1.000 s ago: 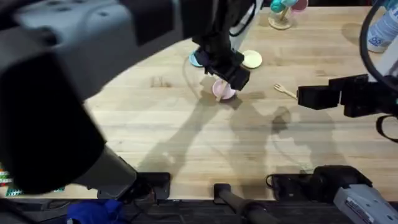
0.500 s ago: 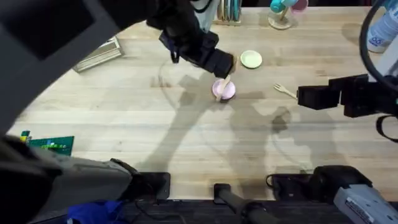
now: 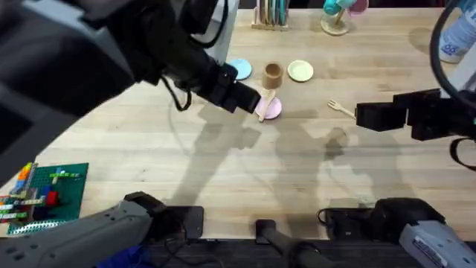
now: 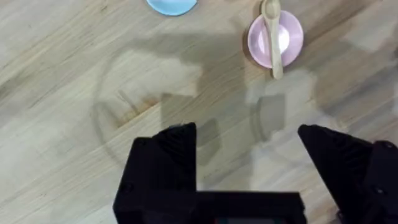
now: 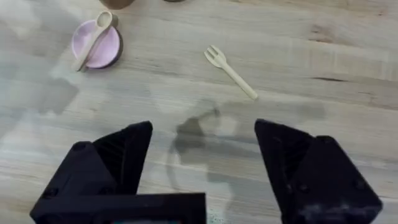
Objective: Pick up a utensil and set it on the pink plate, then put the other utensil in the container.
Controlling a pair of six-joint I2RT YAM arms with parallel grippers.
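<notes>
The pale wooden spoon (image 3: 265, 100) lies across the small pink plate (image 3: 271, 109), its handle sticking out over the rim; the left wrist view shows the spoon (image 4: 272, 34) on the plate (image 4: 287, 38) too. My left gripper (image 3: 249, 98) hovers just left of the plate, open and holding nothing (image 4: 249, 155). The wooden fork (image 3: 341, 109) lies flat on the table to the right of the plate, seen in the right wrist view as well (image 5: 231, 71). My right gripper (image 3: 361, 115) is open (image 5: 202, 155), just right of the fork. The brown wooden container (image 3: 272, 72) stands upright behind the plate.
A light blue plate (image 3: 239, 69) and a pale yellow plate (image 3: 300, 71) flank the container. A green brick baseplate (image 3: 44, 190) sits near the front left. A rack with plates (image 3: 271, 15) and a bottle (image 3: 455, 37) stand at the back.
My left gripper has pulled back to the left off the pink plate, leaving the spoon on it. The container and blue plate are now uncovered. The right arm has not moved.
</notes>
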